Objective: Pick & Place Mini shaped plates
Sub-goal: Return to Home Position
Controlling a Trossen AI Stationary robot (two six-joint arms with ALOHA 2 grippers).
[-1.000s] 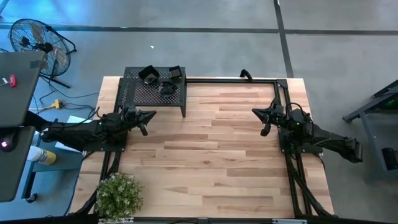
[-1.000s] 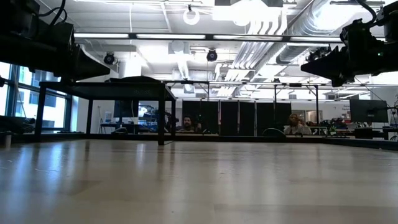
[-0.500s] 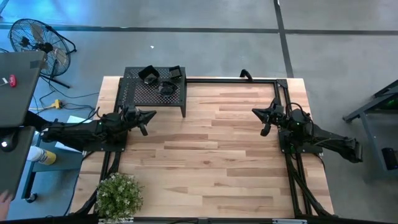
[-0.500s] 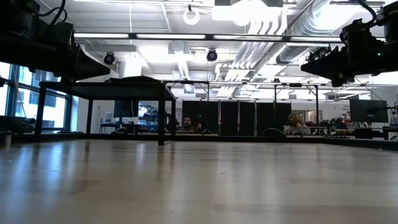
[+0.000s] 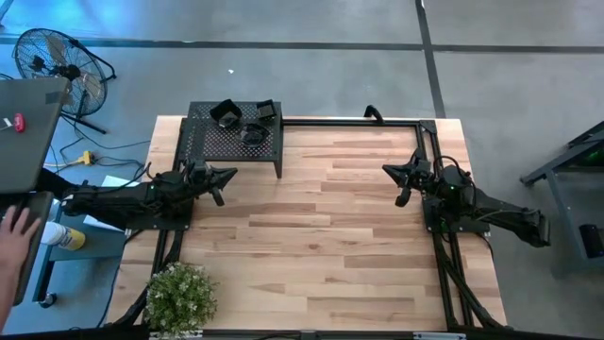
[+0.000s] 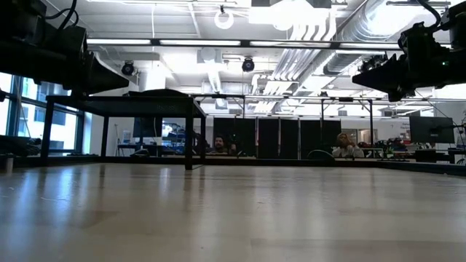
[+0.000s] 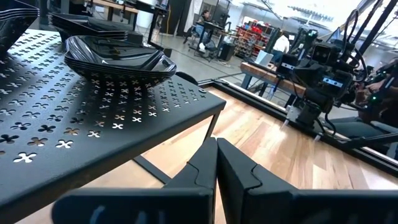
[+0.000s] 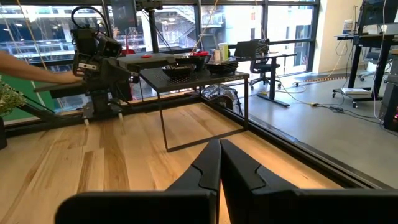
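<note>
At the far left of the high view, off the light wooden table, a person's hand shows. My right wrist view also catches a person's arm there, beyond my left arm. My left gripper hangs above the table's left side, just in front of the black perforated metal shelf. From above I cannot read its fingers; my left wrist view shows them pressed together, holding nothing. The glossy black mini shaped plates sit in small stacks on the shelf's top, at the table's back left. The left wrist view shows a scalloped stack close up, while the low view sees the shelf only edge-on. My right gripper hangs above the table's right side, well apart from the shelf, its fingers likewise pressed together and empty.
</note>
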